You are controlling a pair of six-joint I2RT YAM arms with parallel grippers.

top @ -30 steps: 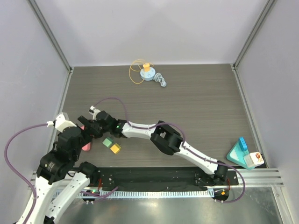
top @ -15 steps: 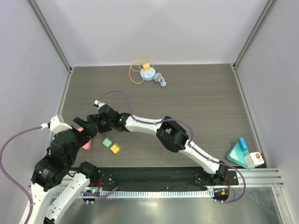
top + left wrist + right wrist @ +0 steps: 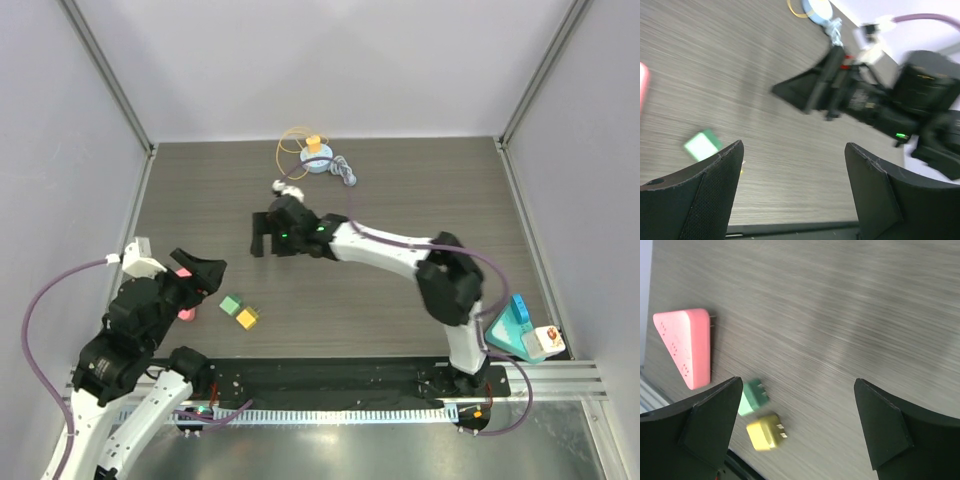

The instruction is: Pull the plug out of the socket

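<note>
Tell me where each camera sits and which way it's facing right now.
Top external: above and behind the robot, looking down on the table; the left tool and right tool both show.
Left wrist: on the left wrist, facing low across the table toward the right tool; its own open fingers frame the bottom.
Right wrist: looking down at the pink socket; its own fingers fill the bottom corners.
Shared: the green plug shows in all three views.

The right gripper [image 3: 262,241] hangs over mid-table with its jaws apart, well beyond the green plug [image 3: 231,305] and yellow plug [image 3: 246,318], which lie side by side. Just left of them the pink socket [image 3: 185,313] (mostly hidden by the arm) sits beneath the spread left gripper [image 3: 210,277].
</note>
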